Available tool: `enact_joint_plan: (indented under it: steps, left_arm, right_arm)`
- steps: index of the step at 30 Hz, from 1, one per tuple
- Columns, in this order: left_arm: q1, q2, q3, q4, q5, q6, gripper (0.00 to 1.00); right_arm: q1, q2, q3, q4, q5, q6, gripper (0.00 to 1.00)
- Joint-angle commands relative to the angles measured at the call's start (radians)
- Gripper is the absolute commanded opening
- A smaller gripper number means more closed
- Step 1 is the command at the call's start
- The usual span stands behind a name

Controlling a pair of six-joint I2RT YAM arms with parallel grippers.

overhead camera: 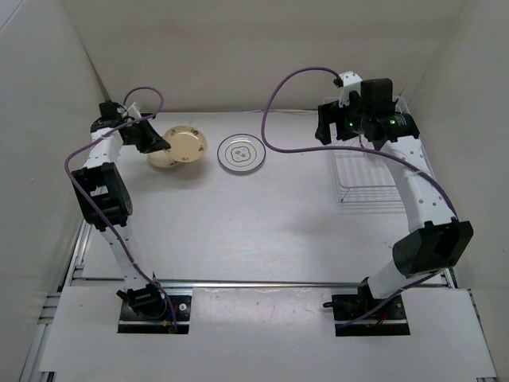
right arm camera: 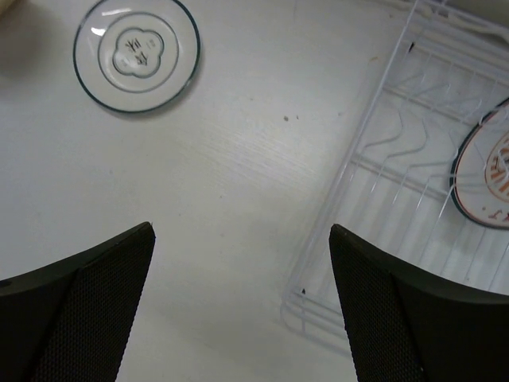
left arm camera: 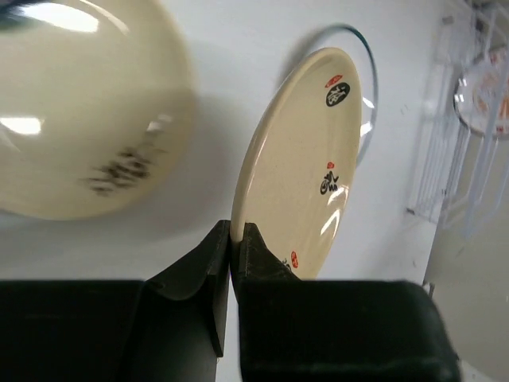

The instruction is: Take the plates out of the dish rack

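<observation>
Plates are mostly out of the dish rack (overhead camera: 370, 179), as far as you can see. A white plate with a dark rim (overhead camera: 241, 153) lies flat on the table (overhead camera: 238, 231) at the far middle. A cream plate (overhead camera: 165, 159) lies to its left (blurred in the left wrist view, so do not count on its exact pose).

Your left gripper (left arm camera: 236, 231) is pinched tight on the rim of a second cream plate (left arm camera: 306, 167), which it holds tilted on edge. From above this plate overlaps the first cream one. Whether it touches that plate or the table, you cannot tell.

Your right gripper (right arm camera: 241, 232) has its fingers spread wide with nothing between them. It hangs above the rack's near-left corner and the bare table beside it.

One orange-patterned plate (right arm camera: 485, 175) is left in the rack, leaning among the wires at the right edge of the right wrist view. No other plate shows in the rack there or from above.

By that count, I judge two plates unloaded and a third out but not yet set down. The orange one is left to fetch, and your right arm is the nearer to it.
</observation>
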State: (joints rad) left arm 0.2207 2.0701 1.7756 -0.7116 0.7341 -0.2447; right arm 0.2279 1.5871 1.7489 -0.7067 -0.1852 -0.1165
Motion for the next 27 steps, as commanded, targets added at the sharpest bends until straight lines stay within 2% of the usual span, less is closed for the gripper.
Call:
enact_joint_plan:
  steps: [1, 11, 27]
  left_arm:
    - [0.075, 0.059, 0.096, 0.004, 0.043, -0.01, 0.1]
    - [0.172, 0.208, 0.186, -0.005, 0.096, 0.019, 0.1]
    - [0.203, 0.346, 0.295, -0.005, 0.073, 0.01, 0.1]
  right_arm:
    - [-0.03, -0.088, -0.077, 0.006, 0.0, -0.023, 0.93]
    - [-0.07, -0.196, -0.232, -0.004, -0.074, -0.023, 0.95]
    - [-0.07, -0.207, -0.261, -0.013, -0.138, -0.023, 0.95]
